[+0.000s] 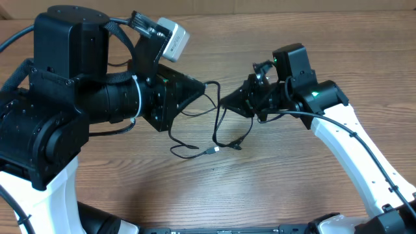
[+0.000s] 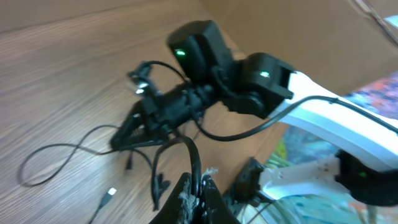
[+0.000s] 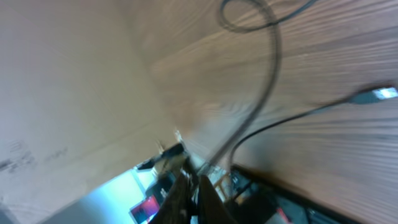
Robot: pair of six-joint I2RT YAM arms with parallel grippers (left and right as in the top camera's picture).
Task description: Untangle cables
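The cables (image 1: 216, 127) are in the middle of the counter (image 1: 273, 188), in the gap between the two arms, and they're more of a loose sprawl than a tight knot. Thin black strands drop from both claw tips and loop out over the wood toward the bottom of the overhead view. One strand ends in a silver plug (image 1: 210, 151) lying flat on the counter. Just to its right there's a darker plug (image 1: 237, 146) on another strand. Can't honestly count the cords where they cross.

The left claw (image 1: 209, 85) is pressed together and pinching a strand of the cables. In the left wrist view the cord arches up out of the fingers (image 2: 184, 202) and curves over. The right claw (image 1: 225, 101) is pressed together too. It points at the left one, with the tips near each other but not touching. The right wrist view is pretty blurry, but a strand runs straight into the closed tips, so it looks like it's pinching the cables as well.

Further out, the right arm (image 1: 348, 153) is white with a black wrist and small green lights (image 1: 316, 94). A thicker black wire (image 1: 292, 114) runs along it. The left arm (image 1: 84, 97) is bulky and black, with a silvery camera (image 1: 172, 36) sitting on top.
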